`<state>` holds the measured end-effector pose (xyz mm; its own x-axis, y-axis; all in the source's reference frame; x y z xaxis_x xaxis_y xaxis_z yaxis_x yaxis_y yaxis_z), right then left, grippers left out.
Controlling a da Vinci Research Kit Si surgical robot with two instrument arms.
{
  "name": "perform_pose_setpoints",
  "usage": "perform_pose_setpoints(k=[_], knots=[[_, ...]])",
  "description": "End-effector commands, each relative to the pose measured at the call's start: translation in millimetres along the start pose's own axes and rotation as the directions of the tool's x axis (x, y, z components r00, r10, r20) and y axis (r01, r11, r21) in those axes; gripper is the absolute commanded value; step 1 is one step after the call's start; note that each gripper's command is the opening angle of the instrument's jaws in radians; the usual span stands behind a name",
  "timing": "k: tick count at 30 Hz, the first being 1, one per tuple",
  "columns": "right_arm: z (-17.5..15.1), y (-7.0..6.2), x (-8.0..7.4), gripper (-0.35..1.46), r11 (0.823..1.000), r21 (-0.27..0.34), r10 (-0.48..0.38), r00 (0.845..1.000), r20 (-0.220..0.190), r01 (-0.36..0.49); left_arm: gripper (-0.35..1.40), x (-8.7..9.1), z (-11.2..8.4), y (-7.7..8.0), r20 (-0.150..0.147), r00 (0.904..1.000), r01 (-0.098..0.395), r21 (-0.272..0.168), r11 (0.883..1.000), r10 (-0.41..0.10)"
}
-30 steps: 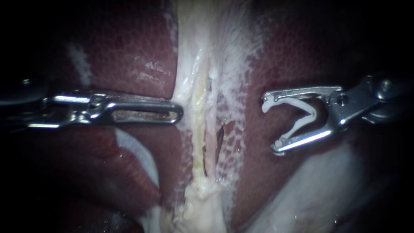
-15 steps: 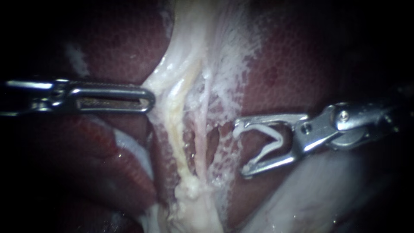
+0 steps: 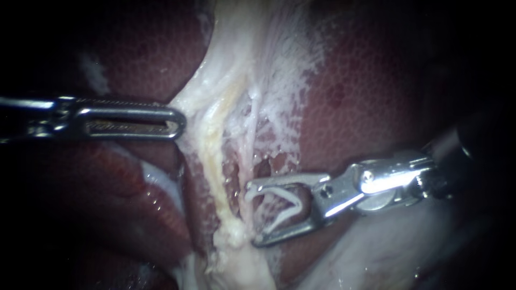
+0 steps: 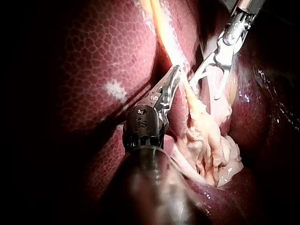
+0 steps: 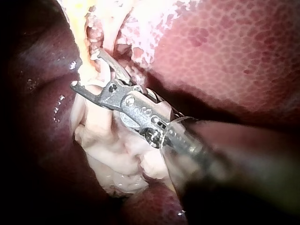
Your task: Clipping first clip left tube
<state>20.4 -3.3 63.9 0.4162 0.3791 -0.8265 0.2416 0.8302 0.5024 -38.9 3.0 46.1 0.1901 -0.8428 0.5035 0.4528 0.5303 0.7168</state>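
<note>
While my left tool (image 3: 181,121), clenched on pale tissue (image 3: 196,104), holds it taut, my right tool (image 3: 251,214) grips an open clip (image 3: 294,207) just beside the left tube (image 3: 212,161), so the approach seems underway; next the clip must straddle that tube.

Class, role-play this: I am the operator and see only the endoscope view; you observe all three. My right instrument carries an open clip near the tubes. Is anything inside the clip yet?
Observer: Left wrist view: a pale strand lies between the parted jaws of the right instrument, which hold the clip.
Operator: What is under that instrument?
Observer: Right wrist view: a lump of pale tissue, close under it.
Operator: And my left instrument?
Observer: Left wrist view: the left instrument pinches white tissue in its jaws, beside the yellowish tube.
</note>
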Motion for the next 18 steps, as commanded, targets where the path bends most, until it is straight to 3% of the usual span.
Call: perform_pose_setpoints(k=[1,7,18], knots=[[0.2,0.1,-0.2,0.60,1.000,0.007,0.000,1.000,0.001,0.000,-0.35,0.0,0.0,-0.1,0.000,1.0000,0.000,-0.001,1.000,0.000],[1.5,0.7,-0.8,0.60,1.000,0.019,0.002,1.000,0.004,-0.002,-0.35,0.1,0.0,-0.4,0.001,1.0000,-0.001,-0.003,1.000,0.001],[3.1,1.0,-0.7,0.60,1.000,0.013,0.012,1.000,0.006,-0.012,-0.35,0.3,0.2,-0.6,0.003,1.0000,-0.001,-0.009,1.000,0.001]])
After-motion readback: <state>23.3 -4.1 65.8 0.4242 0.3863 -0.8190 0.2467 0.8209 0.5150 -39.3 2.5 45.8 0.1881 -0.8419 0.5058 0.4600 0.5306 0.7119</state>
